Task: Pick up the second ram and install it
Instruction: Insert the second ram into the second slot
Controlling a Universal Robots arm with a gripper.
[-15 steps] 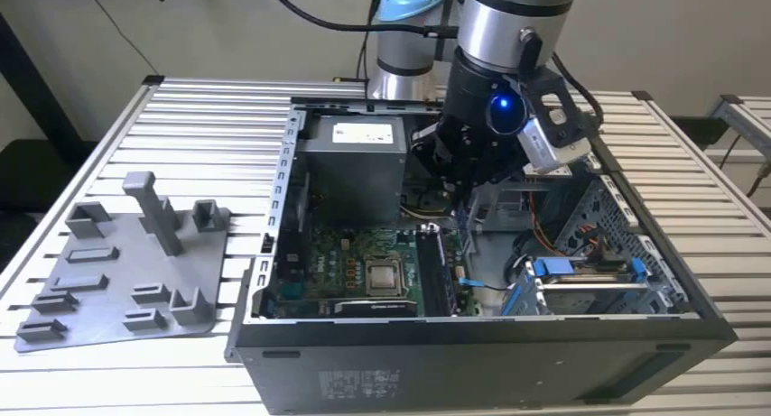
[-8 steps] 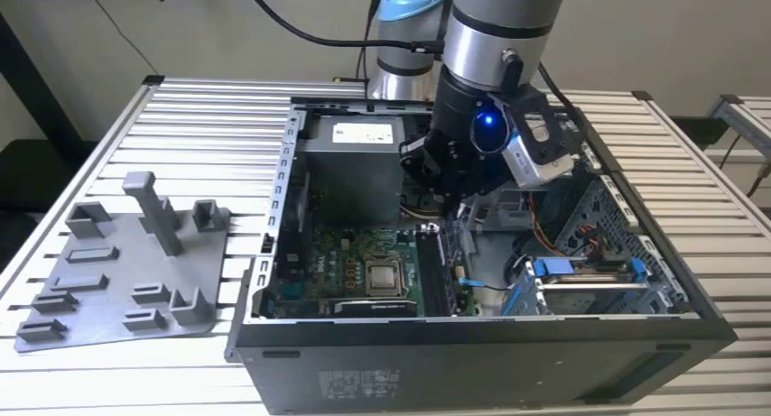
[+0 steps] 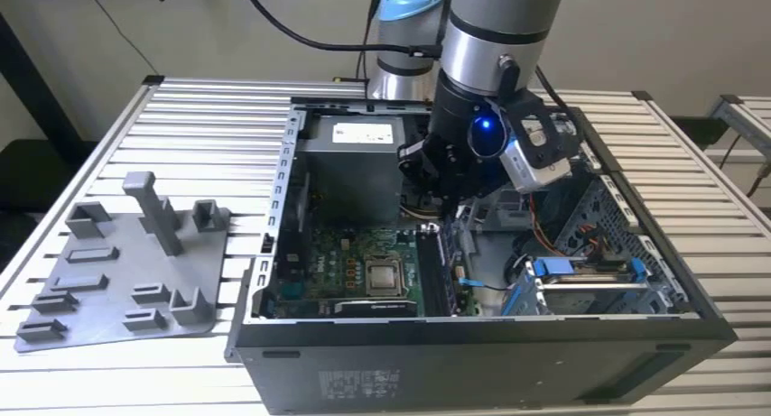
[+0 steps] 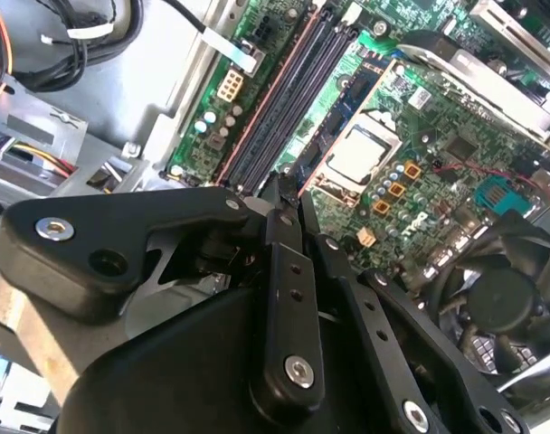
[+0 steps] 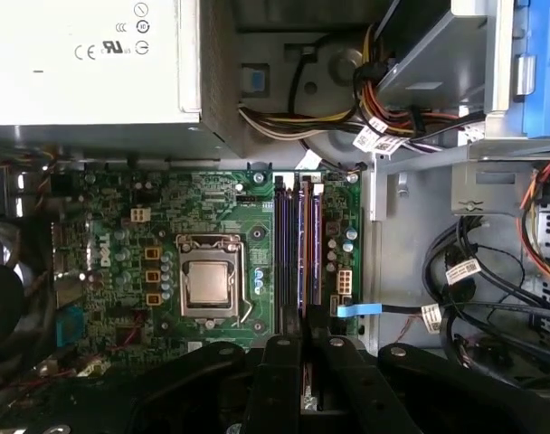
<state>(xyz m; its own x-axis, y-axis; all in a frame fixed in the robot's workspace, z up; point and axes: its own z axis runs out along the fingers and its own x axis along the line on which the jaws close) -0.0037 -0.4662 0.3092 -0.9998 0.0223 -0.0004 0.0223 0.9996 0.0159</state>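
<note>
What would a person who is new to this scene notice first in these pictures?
First the robot arm reaching down into the open computer case, its gripper over the memory slots of the green motherboard. Next, the square metal processor beside those slots. Then the grey plastic tray on the table, at the exterior view's left.

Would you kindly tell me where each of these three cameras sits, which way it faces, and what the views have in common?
Exterior view: off the arm, looking down on the open black computer case on the slatted metal table; the silver robot arm reaches inside.
First wrist view: rides on the arm, facing the green motherboard; the black gripper sits low over the long memory slots.
Second wrist view: also on the arm, seeing the board obliquely past the gripper.
Shared: all show the square metal processor.
</note>
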